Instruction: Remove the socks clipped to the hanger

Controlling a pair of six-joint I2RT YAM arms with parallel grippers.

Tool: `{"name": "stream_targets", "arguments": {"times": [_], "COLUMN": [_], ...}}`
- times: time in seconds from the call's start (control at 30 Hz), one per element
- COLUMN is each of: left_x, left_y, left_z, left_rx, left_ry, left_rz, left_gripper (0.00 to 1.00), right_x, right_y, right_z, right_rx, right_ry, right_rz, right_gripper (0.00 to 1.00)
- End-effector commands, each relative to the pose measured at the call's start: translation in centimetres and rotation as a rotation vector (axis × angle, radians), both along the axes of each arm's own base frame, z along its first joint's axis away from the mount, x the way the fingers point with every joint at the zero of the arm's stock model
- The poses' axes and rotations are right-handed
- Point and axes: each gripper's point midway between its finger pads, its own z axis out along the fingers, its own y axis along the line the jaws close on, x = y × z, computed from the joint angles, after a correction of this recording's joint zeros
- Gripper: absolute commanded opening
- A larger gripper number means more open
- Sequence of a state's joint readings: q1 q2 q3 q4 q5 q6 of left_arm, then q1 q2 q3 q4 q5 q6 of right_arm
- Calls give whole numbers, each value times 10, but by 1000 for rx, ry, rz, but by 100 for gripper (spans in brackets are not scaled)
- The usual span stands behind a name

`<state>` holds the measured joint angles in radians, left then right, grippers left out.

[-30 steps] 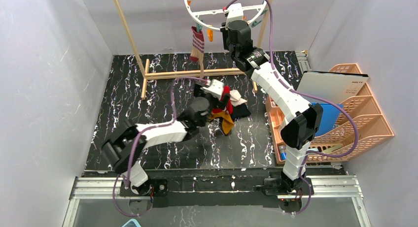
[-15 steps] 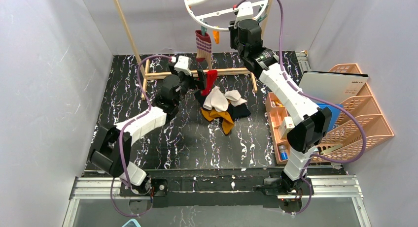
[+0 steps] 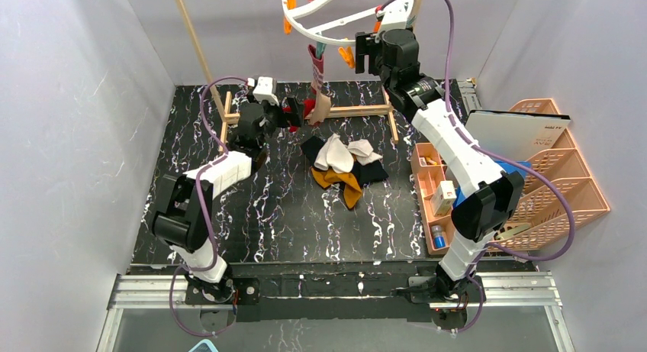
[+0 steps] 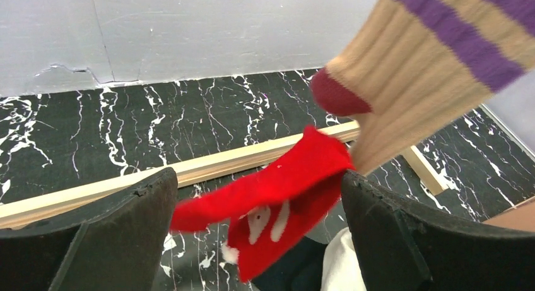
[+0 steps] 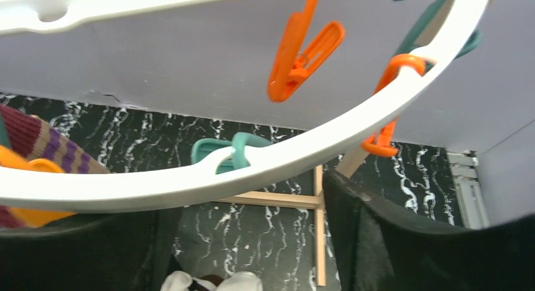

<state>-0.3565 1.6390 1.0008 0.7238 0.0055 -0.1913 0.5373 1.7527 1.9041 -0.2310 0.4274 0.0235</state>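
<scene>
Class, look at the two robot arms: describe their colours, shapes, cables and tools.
Both the left arm and right arm have smooth white shell segments joined by bulky black joints. A purple cable loops along each. A small white camera block sits at each wrist. The left tool and right tool each have two broad, matte black fingers. No markings are legible.

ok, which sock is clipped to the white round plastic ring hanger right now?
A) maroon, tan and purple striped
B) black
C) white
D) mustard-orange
A: the maroon, tan and purple striped sock hangs from the white round plastic ring hanger, while the pile of mustard-orange, white and black socks lies on the black marbled table.
</scene>
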Motion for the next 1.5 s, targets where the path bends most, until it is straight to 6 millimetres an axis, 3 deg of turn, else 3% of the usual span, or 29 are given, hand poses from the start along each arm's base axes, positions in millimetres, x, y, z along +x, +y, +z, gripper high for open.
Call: {"name": "stream_targets", "arguments": {"times": [0.0, 0.03, 0.33, 0.57, 0.7, 0.93, 1.3, 1.47], "left_x": [12, 13, 5, 9, 14, 9, 18, 14], "left_y": [-5, -7, -30, -10, -6, -15, -29, -45], "left_z": [20, 20, 27, 23, 5, 3, 12, 18], "left_rx": [-62, -65, -61, -107, -121, -265, -377, -402], "left_ry": [-64, -68, -103, -39, 100, 122, 86, 23], "left_rz": [-72, -89, -322, -187, -151, -215, -301, -431], "left_gripper": [99, 99, 99, 99, 99, 98, 98, 92], "right_x": [-6, -5, -9, -8, -7, -11, -16, -17], "right_y": [-15, -17, -37, -38, -35, -38, -44, -45], "right_z": [31, 31, 34, 30, 25, 26, 30, 28], "right_rx": [47, 46, 94, 130, 134, 140, 144, 144], "right_ry": [-73, -72, -82, -71, -61, -70, -87, -86], "right_rz": [-27, -31, -60, -44, -32, -36, -42, -42], "right_gripper": [93, 98, 98, 98, 98, 98, 98, 98]}}
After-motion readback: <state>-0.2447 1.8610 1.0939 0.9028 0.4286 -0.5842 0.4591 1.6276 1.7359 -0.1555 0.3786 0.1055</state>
